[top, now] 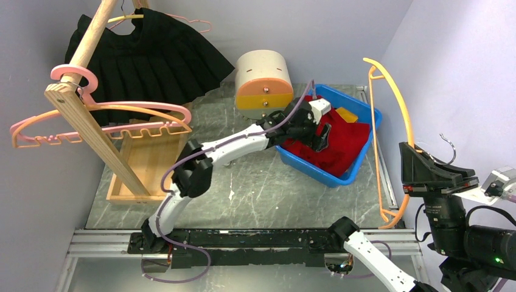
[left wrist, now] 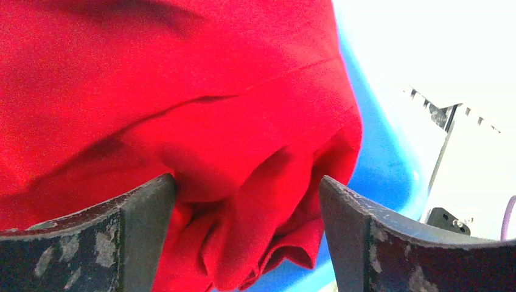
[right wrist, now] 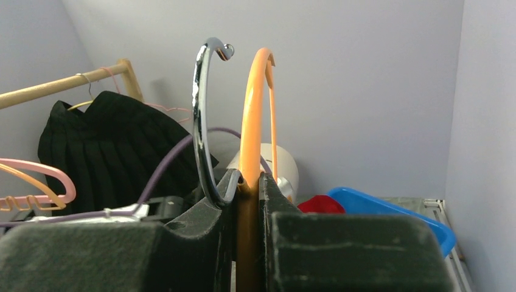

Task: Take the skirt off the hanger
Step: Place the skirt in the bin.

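The red skirt (top: 344, 143) is seen lying bunched inside the blue bin (top: 307, 166). Directly above the bin, the left gripper (left wrist: 246, 182) is spread wide over the cloth, with nothing clamped. To the right of the bin, the orange hanger (right wrist: 251, 121) is pinched upright in the closed right gripper (right wrist: 248, 182).

The red skirt (left wrist: 182, 109) is soft matt cloth, finely woven and creased. The blue bin (top: 307, 165) is smooth, glossy plastic. The fingers (left wrist: 73, 243) of the left gripper (left wrist: 246, 188) are dark and matt, scuffed with pale flecks. The orange hanger (right wrist: 249, 121) is smooth plastic with a slight sheen, and its hook (right wrist: 198, 121) is bright polished metal. The black skirt (top: 158, 61) is matt pleated cloth. The rack (top: 91, 131) is pale bare wood. The table (top: 255, 188) looks like grey veined stone.
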Available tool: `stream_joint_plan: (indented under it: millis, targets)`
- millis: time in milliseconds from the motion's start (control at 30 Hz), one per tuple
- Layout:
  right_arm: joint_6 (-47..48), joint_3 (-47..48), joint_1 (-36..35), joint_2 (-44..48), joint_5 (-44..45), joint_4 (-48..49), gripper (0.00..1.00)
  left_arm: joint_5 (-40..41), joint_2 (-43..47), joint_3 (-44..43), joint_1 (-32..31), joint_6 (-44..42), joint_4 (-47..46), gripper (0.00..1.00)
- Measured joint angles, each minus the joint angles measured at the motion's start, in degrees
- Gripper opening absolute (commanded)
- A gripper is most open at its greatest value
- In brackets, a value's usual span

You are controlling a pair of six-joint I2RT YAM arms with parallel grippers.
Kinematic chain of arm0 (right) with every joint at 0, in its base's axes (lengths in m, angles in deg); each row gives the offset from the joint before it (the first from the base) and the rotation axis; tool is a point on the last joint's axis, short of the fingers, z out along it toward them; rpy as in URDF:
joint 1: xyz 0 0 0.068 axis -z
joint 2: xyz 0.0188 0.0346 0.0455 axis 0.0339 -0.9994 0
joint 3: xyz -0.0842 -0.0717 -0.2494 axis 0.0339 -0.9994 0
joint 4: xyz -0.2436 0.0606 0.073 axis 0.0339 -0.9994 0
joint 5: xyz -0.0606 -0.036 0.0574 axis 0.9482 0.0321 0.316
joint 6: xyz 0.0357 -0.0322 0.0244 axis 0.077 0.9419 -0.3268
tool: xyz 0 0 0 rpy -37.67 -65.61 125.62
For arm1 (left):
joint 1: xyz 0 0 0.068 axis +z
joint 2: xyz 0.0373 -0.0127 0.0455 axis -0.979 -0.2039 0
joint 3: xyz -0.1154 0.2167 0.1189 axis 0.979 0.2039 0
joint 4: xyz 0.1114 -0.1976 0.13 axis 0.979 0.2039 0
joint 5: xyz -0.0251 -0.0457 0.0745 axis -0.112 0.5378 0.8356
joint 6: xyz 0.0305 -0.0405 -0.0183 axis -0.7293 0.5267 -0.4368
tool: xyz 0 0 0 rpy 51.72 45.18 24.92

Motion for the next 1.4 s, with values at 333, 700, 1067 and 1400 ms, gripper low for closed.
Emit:
stream_joint_plan:
  millis: [333,700,1067,1400]
  targets:
    - [0.0,-0.7,-0.3,-0.1,0.7,0.1,0.0,6.3,6.2,-0.1,1.7,-6.8,-4.2,0.94]
    - [-1.1,-0.7,-0.5,-0.2,0.2,0.0,0.0,7.8,-13.2,-12.5,5.1,-7.8,-11.1,0.75]
    - [-2.0,-2.1,-1.0,-0.1,0.2,0.0,0.0,9.6,-15.2,-6.1,0.5,-5.2,-13.0,0.6]
    - [-2.8,-3.2,-1.4,-0.1,0.0,0.0,0.0,8.0,-16.1,-8.7,-0.7,-2.1,-7.2,0.84]
